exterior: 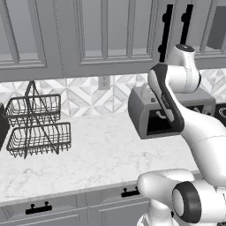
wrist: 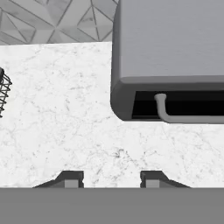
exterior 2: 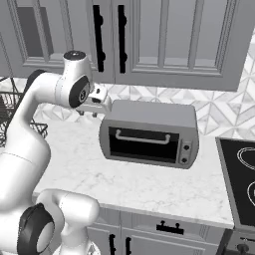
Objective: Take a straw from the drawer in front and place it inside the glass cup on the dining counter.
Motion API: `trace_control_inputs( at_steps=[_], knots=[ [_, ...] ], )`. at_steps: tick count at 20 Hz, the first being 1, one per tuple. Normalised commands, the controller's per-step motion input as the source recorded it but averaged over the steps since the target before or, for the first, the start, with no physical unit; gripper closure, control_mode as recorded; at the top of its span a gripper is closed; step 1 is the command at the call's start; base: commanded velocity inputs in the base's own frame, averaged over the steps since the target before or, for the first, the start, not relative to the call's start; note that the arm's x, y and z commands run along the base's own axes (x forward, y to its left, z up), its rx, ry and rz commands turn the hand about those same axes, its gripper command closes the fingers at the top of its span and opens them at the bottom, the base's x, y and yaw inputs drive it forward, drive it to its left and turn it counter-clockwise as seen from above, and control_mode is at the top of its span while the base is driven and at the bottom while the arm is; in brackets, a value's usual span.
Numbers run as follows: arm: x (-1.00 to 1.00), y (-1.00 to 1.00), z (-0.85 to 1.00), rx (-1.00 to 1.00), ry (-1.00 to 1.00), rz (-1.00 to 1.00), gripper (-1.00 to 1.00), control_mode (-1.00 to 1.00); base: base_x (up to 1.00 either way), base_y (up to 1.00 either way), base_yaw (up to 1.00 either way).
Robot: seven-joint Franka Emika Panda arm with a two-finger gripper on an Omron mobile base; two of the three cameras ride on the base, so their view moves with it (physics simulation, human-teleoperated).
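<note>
Marble worktop [exterior: 101, 154] backed by patterned tiles runs beneath grey wall cabinets [exterior 2: 164, 40], and the arm is raised above it rather than down at the drawers. Seen from the hand camera, the gripper [wrist: 111, 180] looks straight down on bare marble; its two dark tips stand parted with only worktop showing between them, so the jaws are partly spread and pinch nothing. Just ahead of the hand and off to one side sits a grey toaster oven [wrist: 170, 57], its curved door handle [wrist: 164, 109] close past one fingertip; at the opposite edge of that view a sliver of a black wire basket rack [wrist: 3, 94] shows. In the right base view the gripper [exterior 2: 94, 107] hangs level with the oven's top corner, well above the counter surface. Below the worktop edge, under and behind the hand, drawer fronts with small black bar handles [exterior: 130, 192] all sit shut; which of them holds the straw I cannot tell, and the straw itself must lie hidden inside one. By my reading the task has hardly begun: no drawer is pulled open, nothing is picked up. What is left is to lower to a handle, pull the drawer out, pinch the straw, then carry it to the glass cup on the dining counter.
</note>
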Motion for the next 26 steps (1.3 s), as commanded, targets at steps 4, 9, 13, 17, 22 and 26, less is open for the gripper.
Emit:
trace_control_inputs(
  at_steps=[4,9,13,17,22,26],
  knots=[
    [0.00,0.00,0.00,0.00,0.00,0.00,-1.00,1.00,-0.08,0.00,0.00],
    [0.00,0.00,0.00,0.00,0.00,0.00,-1.00,1.00,-0.94,-0.01,0.00],
    [0.00,0.00,0.00,0.00,0.00,0.00,-1.00,1.00,-0.52,-0.31,0.15],
    [0.00,0.00,0.00,0.00,0.00,0.00,-1.00,1.00,0.00,-0.75,0.51],
    [0.00,0.00,0.00,0.00,0.00,0.00,-1.00,1.00,0.00,-0.76,0.66],
    [0.00,0.00,0.00,0.00,0.00,0.00,-1.00,1.00,0.00,-0.68,0.69]
  ],
)
